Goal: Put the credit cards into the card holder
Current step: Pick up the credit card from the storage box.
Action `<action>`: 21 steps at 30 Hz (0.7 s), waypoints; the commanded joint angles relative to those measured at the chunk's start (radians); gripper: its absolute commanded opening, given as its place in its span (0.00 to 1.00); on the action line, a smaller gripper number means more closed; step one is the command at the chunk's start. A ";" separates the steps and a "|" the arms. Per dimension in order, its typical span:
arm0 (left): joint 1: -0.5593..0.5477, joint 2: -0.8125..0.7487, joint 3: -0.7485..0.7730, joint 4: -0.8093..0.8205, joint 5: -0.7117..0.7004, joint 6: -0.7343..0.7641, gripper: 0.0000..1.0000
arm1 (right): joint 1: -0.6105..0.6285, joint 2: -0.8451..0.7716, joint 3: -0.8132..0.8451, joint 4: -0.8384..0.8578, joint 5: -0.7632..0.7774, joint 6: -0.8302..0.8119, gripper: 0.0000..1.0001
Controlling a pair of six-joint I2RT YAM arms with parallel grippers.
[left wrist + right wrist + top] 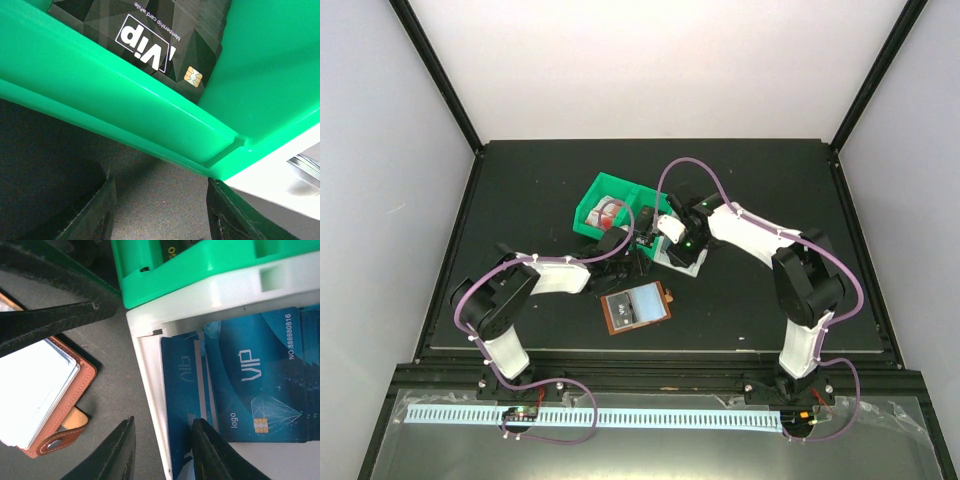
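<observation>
A: Two grippers are seen close to the bins; how are they set?

B: The left gripper (160,215) is held half wide with nothing between its fingers. It is low over the tabletop (165,185), just in front of the rim of the green bin (125,115). The right gripper (164,440) is set at a middle width astride the wall of the white bin (142,355). One finger is kept outside, the other inside on the blue cards (250,390). No card is pinched yet.

A: And where is the card holder (638,307) found?

B: It is laid open on the tabletop, near the white bin and apart from both grippers.

A: What could go wrong from here?

B: It is judged that the bin wall could be clamped together with a card, so that the bin would be dragged or lifted. Because the blue cards are stacked and overlapped, several could be taken at once. A thin card could also be lost from the fingers. The green bin could be pushed by the left gripper as well.

A: What writing can be read?

B: "VIP", "logo" and a number beginning "NO.8888" are printed on a blue card. "Vip" and "Membership card" are printed on the black card (160,40) in the green bin.
</observation>
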 commanded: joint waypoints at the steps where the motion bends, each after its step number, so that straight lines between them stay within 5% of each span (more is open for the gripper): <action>1: 0.007 0.023 0.018 0.000 0.001 -0.002 0.51 | 0.006 -0.017 0.005 -0.014 0.005 0.014 0.30; 21: 0.008 0.007 0.016 -0.001 0.001 0.006 0.52 | -0.012 -0.044 0.018 0.028 0.117 0.079 0.06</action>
